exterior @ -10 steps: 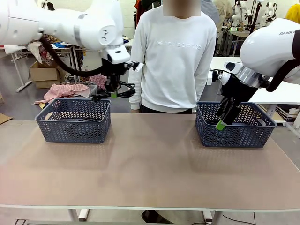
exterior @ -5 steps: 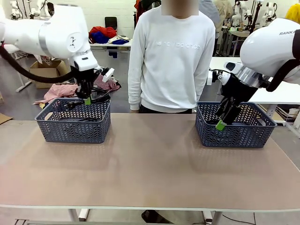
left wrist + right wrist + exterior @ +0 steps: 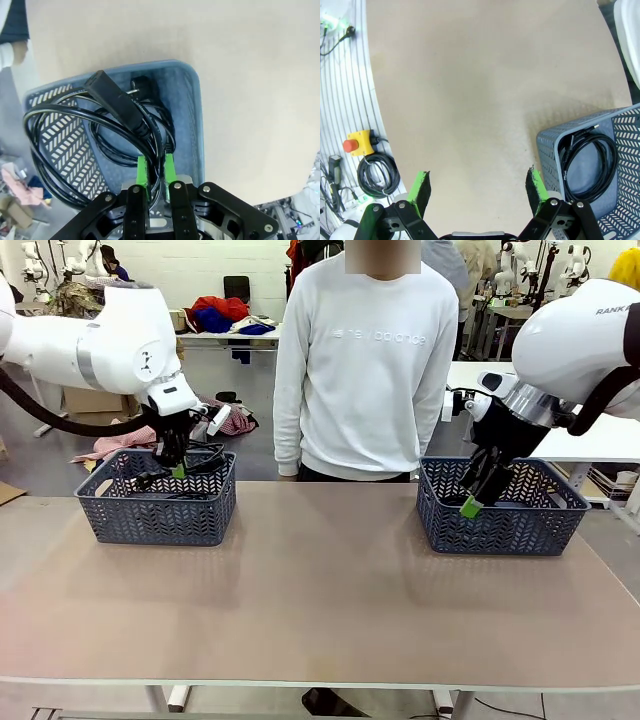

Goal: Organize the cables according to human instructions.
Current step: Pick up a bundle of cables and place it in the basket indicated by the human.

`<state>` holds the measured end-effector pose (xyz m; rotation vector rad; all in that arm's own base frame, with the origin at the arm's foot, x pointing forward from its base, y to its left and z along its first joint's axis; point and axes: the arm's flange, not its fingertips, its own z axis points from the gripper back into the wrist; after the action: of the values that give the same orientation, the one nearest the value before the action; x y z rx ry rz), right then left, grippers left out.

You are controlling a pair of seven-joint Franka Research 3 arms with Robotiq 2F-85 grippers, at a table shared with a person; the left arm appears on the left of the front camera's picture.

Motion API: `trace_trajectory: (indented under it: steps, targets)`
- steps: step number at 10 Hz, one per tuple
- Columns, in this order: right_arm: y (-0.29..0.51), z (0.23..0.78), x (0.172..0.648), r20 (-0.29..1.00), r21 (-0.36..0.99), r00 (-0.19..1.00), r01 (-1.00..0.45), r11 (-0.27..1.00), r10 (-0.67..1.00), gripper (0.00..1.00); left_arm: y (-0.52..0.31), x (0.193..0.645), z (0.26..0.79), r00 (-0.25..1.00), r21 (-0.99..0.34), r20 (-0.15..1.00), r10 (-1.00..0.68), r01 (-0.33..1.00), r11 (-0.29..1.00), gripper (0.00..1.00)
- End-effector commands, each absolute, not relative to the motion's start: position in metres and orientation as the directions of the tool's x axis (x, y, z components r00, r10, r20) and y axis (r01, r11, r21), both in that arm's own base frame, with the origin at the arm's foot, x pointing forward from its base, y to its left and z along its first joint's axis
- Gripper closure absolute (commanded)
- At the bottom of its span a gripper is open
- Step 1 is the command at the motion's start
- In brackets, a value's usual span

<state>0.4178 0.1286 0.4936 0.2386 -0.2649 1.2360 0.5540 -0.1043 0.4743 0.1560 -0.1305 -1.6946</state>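
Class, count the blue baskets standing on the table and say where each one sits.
2. One basket sits at the table's left end under the left gripper; the other basket sits at the right end beside the right gripper.

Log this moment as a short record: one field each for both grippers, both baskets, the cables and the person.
left gripper: shut on a coiled cable, over the left basket
right gripper: open, holding nothing, at the near left rim of the right basket
left basket: another cable lies inside
right basket: one coiled cable on its floor
person: stands at the far side between the baskets, white sweatshirt
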Motion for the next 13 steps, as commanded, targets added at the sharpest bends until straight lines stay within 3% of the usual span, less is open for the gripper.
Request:
trace_trajectory:
  steps: [1,4,5,6,7,8,9,10,11,13]
  targets:
    - [0.129,0.496,0.418,0.325,0.031,0.305,-0.949,0.312,0.895,0.00,-0.098,0.561,0.464,-0.127,0.186,-0.031,-0.991,0.974,-0.130,1.00]
    - [0.129,0.496,0.418,0.325,0.031,0.305,-0.949,0.312,0.895,0.00,-0.097,0.572,0.454,-0.097,0.201,-0.029,-0.995,0.974,-0.101,1.00]
    - [0.129,0.496,0.418,0.325,0.031,0.305,-0.949,0.312,0.895,0.00,-0.098,0.575,0.453,-0.087,0.204,-0.041,-0.995,0.975,-0.094,0.70]
    - [0.129,0.496,0.418,0.325,0.031,0.305,-0.949,0.312,0.895,0.00,-0.098,0.577,0.453,-0.078,0.191,-0.046,-0.996,0.978,-0.085,0.65]
    - [0.129,0.496,0.418,0.325,0.031,0.305,-0.949,0.312,0.895,0.00,-0.098,0.578,0.455,-0.069,0.182,-0.050,-0.996,0.980,-0.077,0.51]
    - [0.129,0.496,0.418,0.325,0.031,0.305,-0.949,0.312,0.895,0.00,-0.098,0.579,0.459,-0.060,0.176,-0.051,-0.997,0.982,-0.069,0.46]
    - [0.129,0.496,0.418,0.325,0.031,0.305,-0.949,0.312,0.895,0.00,-0.099,0.579,0.463,-0.059,0.169,-0.048,-0.997,0.983,-0.066,0.32]
    - [0.129,0.496,0.418,0.325,0.031,0.305,-0.949,0.312,0.895,0.00,-0.100,0.580,0.467,-0.062,0.157,-0.043,-0.997,0.985,-0.068,0.27]
    - [0.129,0.496,0.418,0.325,0.031,0.305,-0.949,0.312,0.895,0.00,-0.102,0.581,0.471,-0.064,0.140,-0.032,-0.997,0.988,-0.068,0.13]
    - [0.129,0.496,0.418,0.325,0.031,0.305,-0.949,0.312,0.895,0.00,-0.103,0.580,0.475,-0.066,0.110,-0.017,-0.998,0.992,-0.067,0.00]
